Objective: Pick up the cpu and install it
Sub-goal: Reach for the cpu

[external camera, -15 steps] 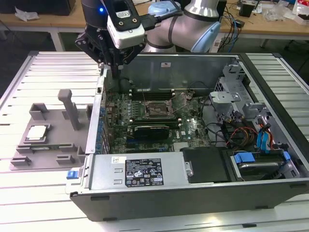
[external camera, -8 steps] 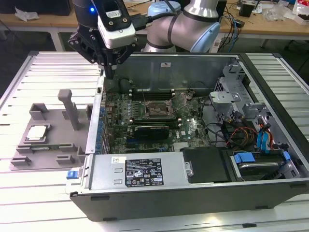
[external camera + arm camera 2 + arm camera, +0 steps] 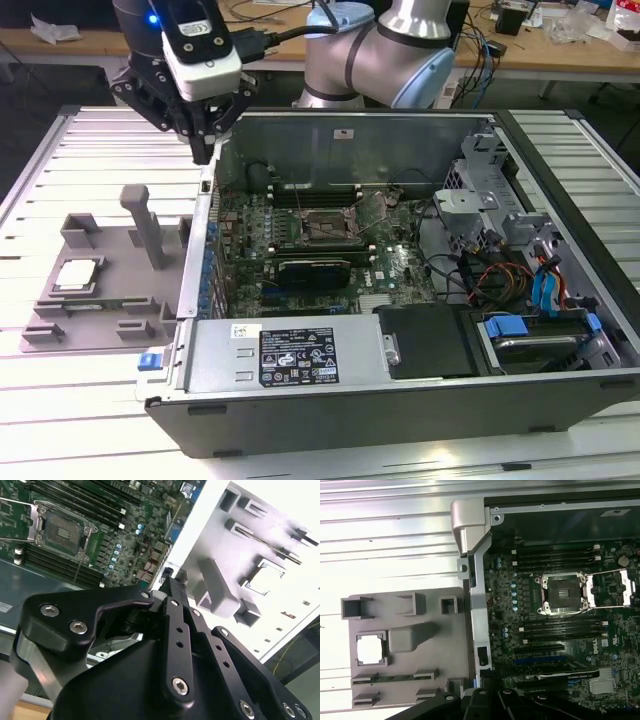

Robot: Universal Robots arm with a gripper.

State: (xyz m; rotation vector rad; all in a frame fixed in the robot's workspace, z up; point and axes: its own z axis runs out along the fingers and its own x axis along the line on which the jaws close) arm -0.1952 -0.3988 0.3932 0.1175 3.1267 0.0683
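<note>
The cpu (image 3: pixel 78 274) is a small pale silver square lying in a recess of the grey plastic tray (image 3: pixel 110 320), at the exterior view's left of the open computer case. The first wrist view has the cpu (image 3: pixel 371 649) bright in the tray (image 3: pixel 420 625). On the motherboard the cpu socket (image 3: pixel 325 228) is uncovered, its metal frame swung open, and it is bare in the first wrist view (image 3: pixel 565 593). My gripper (image 3: pixel 204 150) hangs above the case's wall nearest the tray, between cpu and socket, fingers together and holding nothing. In the second wrist view the gripper (image 3: pixel 172 582) points at that wall.
The case (image 3: pixel 400 400) lies on its side on a slatted metal table (image 3: pixel 60 160). A tall grey post (image 3: pixel 148 225) rises from the tray near the case wall. A power supply box (image 3: pixel 290 355), drive bays (image 3: pixel 540 340) and cables (image 3: pixel 490 275) are inside the case.
</note>
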